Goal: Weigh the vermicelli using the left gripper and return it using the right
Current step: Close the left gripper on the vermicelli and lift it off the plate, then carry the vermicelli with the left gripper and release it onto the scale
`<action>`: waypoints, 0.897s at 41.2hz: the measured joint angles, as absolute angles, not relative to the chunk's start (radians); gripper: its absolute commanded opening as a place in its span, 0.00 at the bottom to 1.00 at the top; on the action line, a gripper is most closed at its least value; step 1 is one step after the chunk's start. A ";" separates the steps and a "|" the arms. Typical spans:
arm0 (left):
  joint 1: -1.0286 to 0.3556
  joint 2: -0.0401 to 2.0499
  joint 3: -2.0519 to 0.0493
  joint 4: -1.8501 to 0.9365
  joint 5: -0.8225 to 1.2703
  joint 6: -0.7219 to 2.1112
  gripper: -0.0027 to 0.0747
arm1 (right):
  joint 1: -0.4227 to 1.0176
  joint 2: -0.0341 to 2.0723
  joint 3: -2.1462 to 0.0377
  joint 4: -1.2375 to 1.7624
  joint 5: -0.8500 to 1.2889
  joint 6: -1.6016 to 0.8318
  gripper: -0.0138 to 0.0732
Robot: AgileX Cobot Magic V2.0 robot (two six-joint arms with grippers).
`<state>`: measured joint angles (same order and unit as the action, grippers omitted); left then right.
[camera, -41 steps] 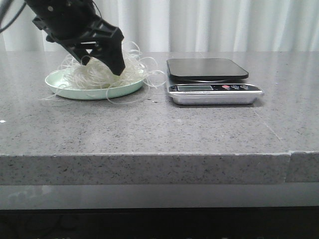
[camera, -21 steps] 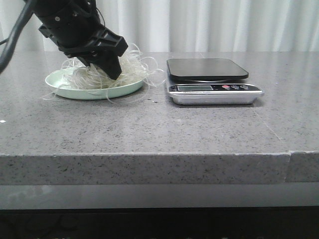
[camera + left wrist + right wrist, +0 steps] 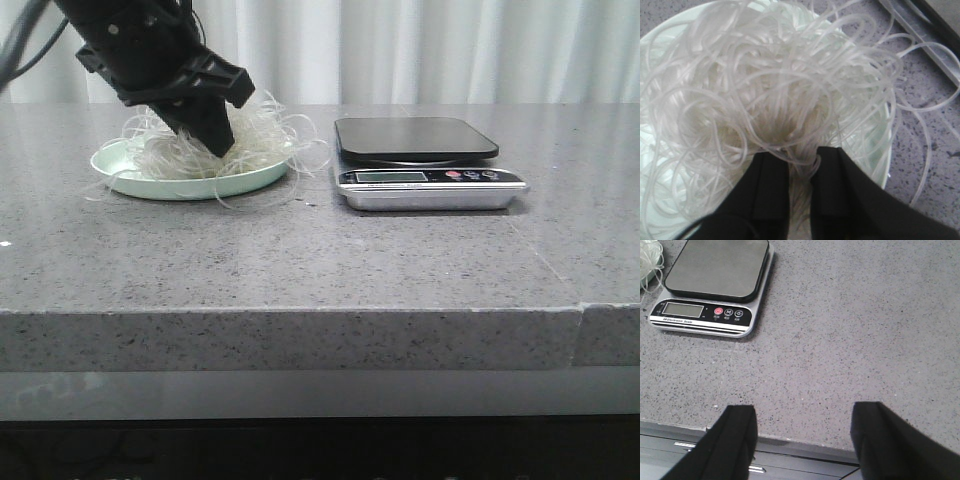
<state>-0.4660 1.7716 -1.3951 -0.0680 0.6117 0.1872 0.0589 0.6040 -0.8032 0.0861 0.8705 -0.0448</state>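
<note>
A grey speckled stone table [image 3: 300, 260] stands before a pale pleated curtain [image 3: 450, 50]. The left gripper [image 3: 213, 135] is lowered into the vermicelli [image 3: 250, 140], which lies heaped on the mint-green plate [image 3: 130, 180] and spreads past the jaws on all sides. In the left wrist view the left gripper [image 3: 800, 160] shows two black fingers [image 3: 771, 195] drawn close together, with a thin bundle of the vermicelli [image 3: 775, 90] pinched in the narrow gap between them; the bulk of the clump fans out just beyond the fingertips, and a few loose strands trail over the rim of the plate [image 3: 885, 165] onto the table. The jaws are therefore clamped on the strands. The clump rests on the plate beneath the jaws. The kitchen scale [image 3: 425, 160] stands on the table beside the plate, on the side away from the left arm, apart from the jaws, with its black platform bare. In the right wrist view the right gripper [image 3: 805, 432] hangs above the near edge of the table with its jaws wide apart and nothing between them; the scale [image 3: 715, 285] lies well ahead of these jaws, and only a few strands show at the frame's corner.
</note>
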 measured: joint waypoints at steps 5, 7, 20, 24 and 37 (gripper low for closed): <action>-0.466 1.770 -1.462 -0.066 0.687 0.187 0.22 | 0.059 0.604 -0.803 0.086 0.871 -0.045 0.75; -0.466 1.767 -1.490 -0.066 0.711 0.187 0.22 | 0.059 0.604 -0.803 0.086 0.871 -0.045 0.75; -0.466 1.752 -1.706 -0.065 0.789 0.187 0.22 | 0.059 0.604 -0.803 0.086 0.871 -0.045 0.75; -0.468 1.752 -1.769 -0.068 0.789 0.187 0.22 | 0.059 0.604 -0.803 0.086 0.871 -0.045 0.75; -0.589 1.752 -1.896 -0.068 0.676 0.212 0.22 | 0.059 0.604 -0.803 0.086 0.871 -0.045 0.75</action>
